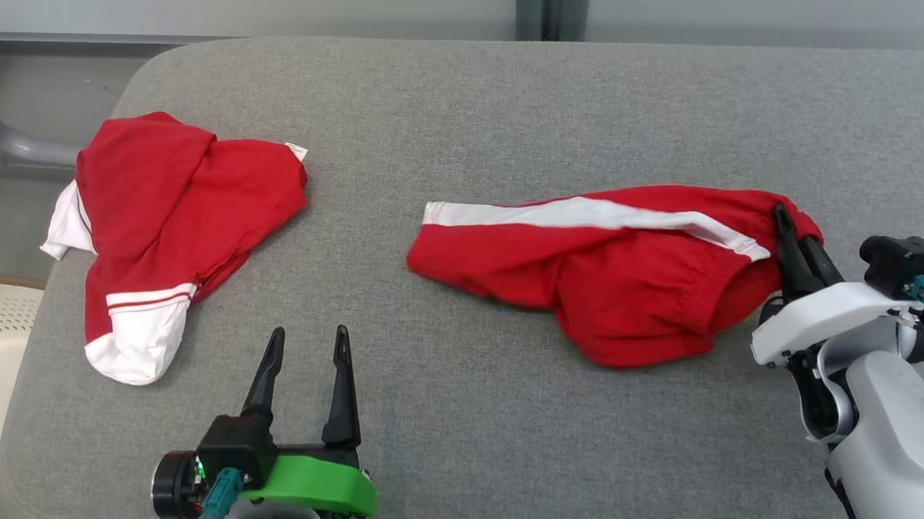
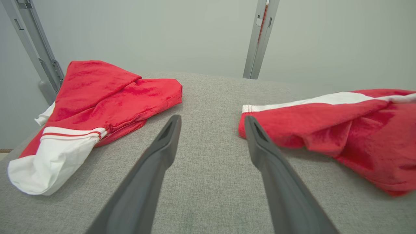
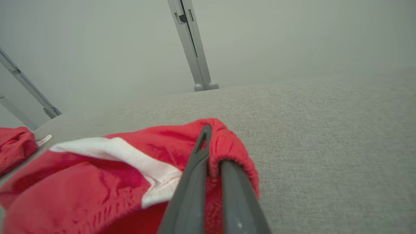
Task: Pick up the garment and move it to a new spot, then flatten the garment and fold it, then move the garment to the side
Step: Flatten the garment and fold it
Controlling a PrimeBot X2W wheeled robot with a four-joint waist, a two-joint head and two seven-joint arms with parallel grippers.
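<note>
At shorts (image 1: 603, 277) | right end effector (image 1: 788, 222) clamped, fingertip (image 3: 227, 169) seemingly buried | left end effector (image 1: 309, 335) wide

The right gripper (image 1: 790, 226) sits at the garment (image 1: 611, 284)'s right end, clamped on the edge there, and the rest of the cloth trails off to its left across the padded bench (image 1: 502, 117). The left gripper (image 1: 310, 332) hangs over the bench with its jaws apart. That garment lies ahead to its right, and a second garment (image 1: 172, 217) lies ahead to its left, by the bench's left edge.
</note>
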